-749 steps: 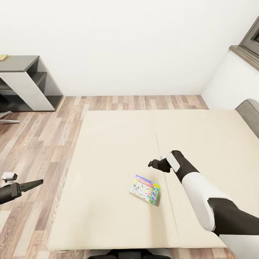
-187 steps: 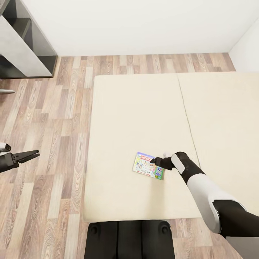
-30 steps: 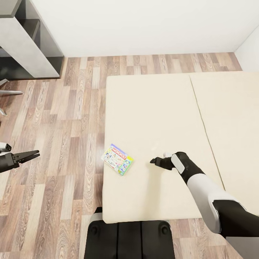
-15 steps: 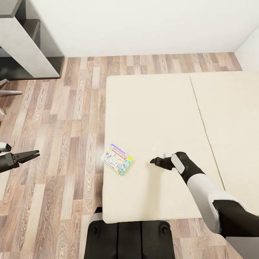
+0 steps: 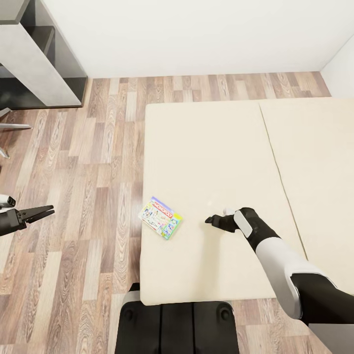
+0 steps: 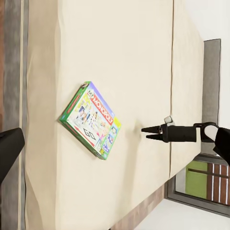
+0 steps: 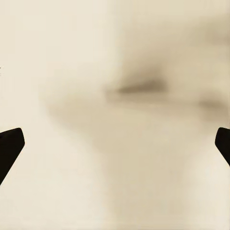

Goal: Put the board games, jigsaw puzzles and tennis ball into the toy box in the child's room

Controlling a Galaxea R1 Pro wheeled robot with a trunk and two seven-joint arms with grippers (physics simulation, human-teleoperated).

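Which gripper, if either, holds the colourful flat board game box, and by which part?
Neither: the colourful flat board game box lies free on the beige bed.

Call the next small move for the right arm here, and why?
Probably slide the right gripper toward the robot's left, across the bed, to the game box and line up on its near edge. The box lies flat near the bed's left edge, a gap away from the gripper. In the right wrist view the fingers stand wide apart over bare mattress, holding nothing.
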